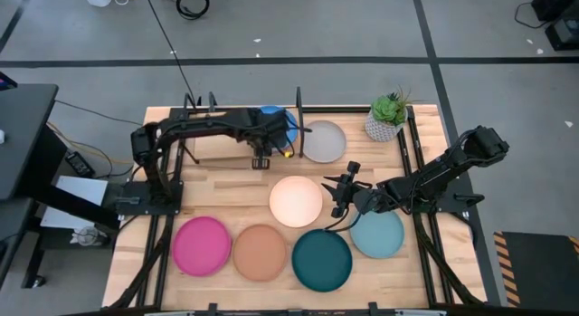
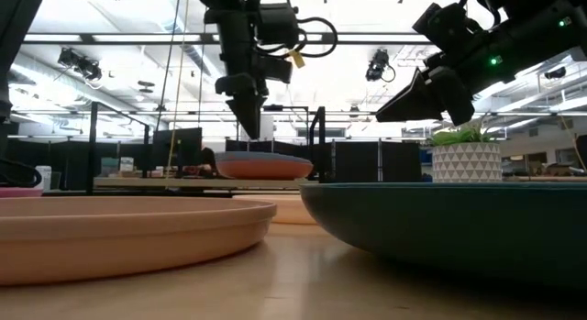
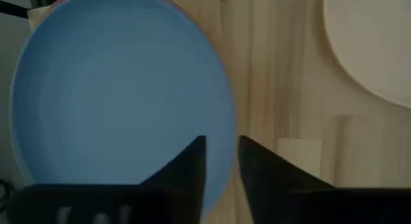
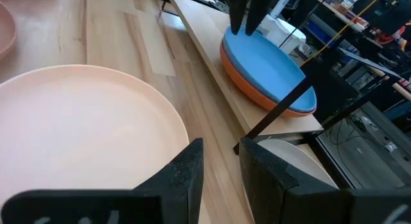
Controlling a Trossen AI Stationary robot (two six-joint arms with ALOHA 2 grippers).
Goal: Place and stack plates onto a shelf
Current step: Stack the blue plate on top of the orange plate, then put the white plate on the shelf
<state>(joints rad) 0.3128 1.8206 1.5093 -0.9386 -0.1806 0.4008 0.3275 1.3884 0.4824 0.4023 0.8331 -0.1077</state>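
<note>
The blue plate [image 1: 277, 124] lies on the rust-orange plate [image 4: 257, 89], stacked at the right end of the shelf [image 1: 204, 148]. My left gripper [image 1: 262, 159] hangs just above the blue plate's near rim [image 3: 192, 121], fingers pointing down with a narrow gap, touching nothing. The cream-white plate [image 1: 296, 200] lies flat mid-table. My right gripper [image 1: 338, 195] hovers at its right rim [image 4: 173, 128], narrowly open and clear of it. The grey plate [image 1: 323, 141] lies by the shelf's right end. Pink [image 1: 202, 246], peach [image 1: 260, 253], dark teal [image 1: 321, 260] and light blue [image 1: 377, 233] plates lie along the near side.
A potted plant [image 1: 386, 119] stands at the far right corner of the table. The shelf's thin black rods [image 4: 282, 102] rise around the stacked plates. The shelf's left part is bare board under my left arm. Cables and dark desks fill the room beyond.
</note>
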